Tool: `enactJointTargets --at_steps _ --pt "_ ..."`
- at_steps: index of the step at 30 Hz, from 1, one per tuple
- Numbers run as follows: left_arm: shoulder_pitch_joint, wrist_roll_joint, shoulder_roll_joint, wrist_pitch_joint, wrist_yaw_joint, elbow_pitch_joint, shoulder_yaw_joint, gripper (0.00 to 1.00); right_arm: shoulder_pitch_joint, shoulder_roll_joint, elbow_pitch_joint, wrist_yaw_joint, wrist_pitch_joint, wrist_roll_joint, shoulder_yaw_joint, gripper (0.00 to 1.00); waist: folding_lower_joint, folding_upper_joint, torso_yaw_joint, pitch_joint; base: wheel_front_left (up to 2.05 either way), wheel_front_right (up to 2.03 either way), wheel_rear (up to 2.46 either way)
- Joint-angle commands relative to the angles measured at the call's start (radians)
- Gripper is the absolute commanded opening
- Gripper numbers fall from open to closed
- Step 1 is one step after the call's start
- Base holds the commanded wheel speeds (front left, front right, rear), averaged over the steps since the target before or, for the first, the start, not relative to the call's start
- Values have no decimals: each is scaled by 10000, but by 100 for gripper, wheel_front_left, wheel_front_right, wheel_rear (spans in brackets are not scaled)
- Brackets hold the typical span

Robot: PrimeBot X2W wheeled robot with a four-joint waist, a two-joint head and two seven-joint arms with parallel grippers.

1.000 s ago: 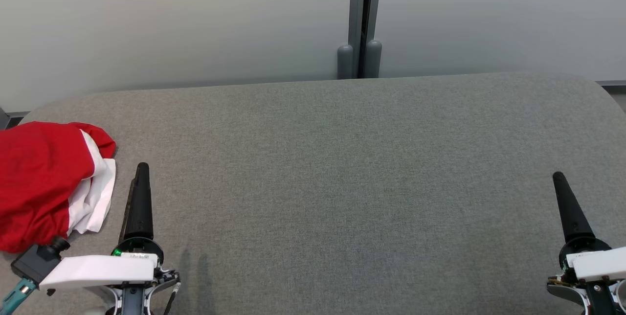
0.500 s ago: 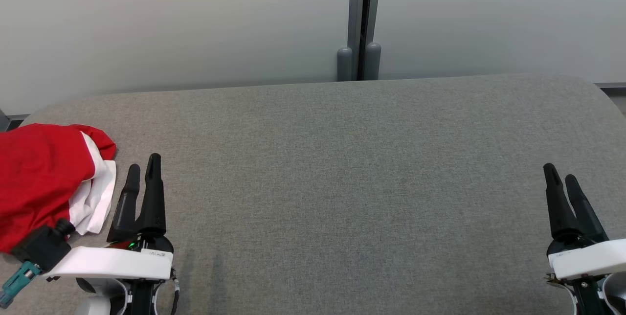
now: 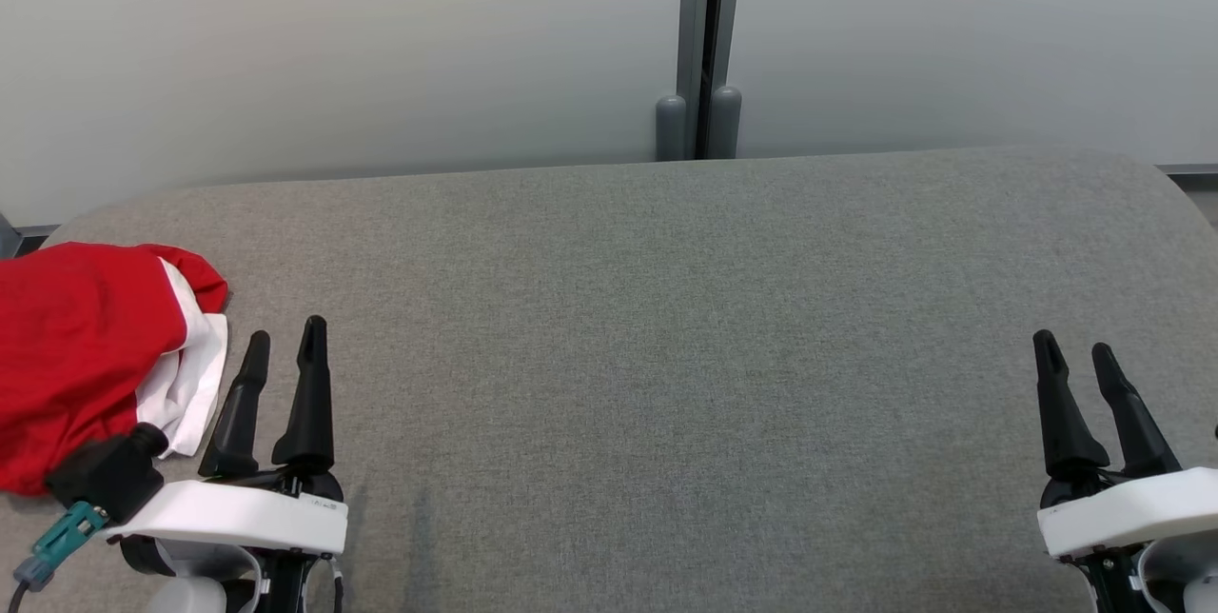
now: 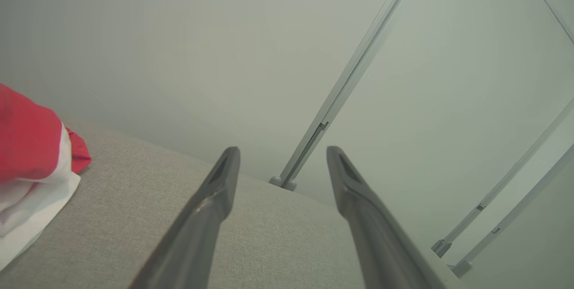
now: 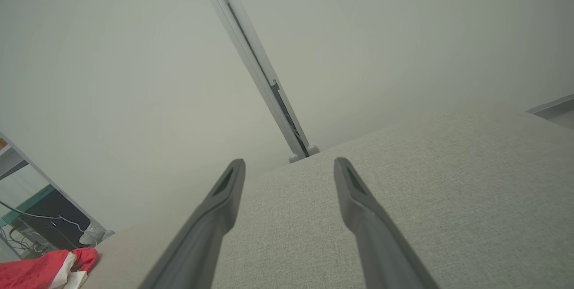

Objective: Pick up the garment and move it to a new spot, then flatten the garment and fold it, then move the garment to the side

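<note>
Since the garment (image 3: 76,346) lies bunched at the counter's (image 3: 666,308) left edge, soft, light and floppy, we'd pinch a thick red fold. Left gripper (image 3: 286,331) and right gripper (image 3: 1073,345) both have jaws spread, holding nothing.

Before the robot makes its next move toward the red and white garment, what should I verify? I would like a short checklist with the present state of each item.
1. The left tool is open and empty: ok, fingers apart, nothing between them.
2. The right tool is open and empty: ok.
3. The garment is whole in the head view: not ok, the picture's left edge cuts it off.
4. The garment lies flat: not ok, it is bunched, with white cloth showing beside the red.
5. The left tool's fingers are apart from the garment: ok, they stand just to its right.
6. A good edge to grasp: cannot tell.
</note>
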Motion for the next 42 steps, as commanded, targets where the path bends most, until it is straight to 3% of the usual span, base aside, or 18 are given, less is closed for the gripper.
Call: enactJointTargets --at_steps 1,18,42 --pt "-325 304 49 -73 -13 -33 49 100 -164 -81 -39 45 -132 -292 36 100 0 0 2 -3 0 0 0" --pt "-340 2166 -12 -399 -8 772 257 100 -142 -20 289 52 -715 -2187 392 100 0 0 19 2 0 0 0" --pt "-667 3970 93 -752 -12 1989 338 100 -180 55 698 57 -1368 -4159 460 100 0 0 41 -7 0 0 0"
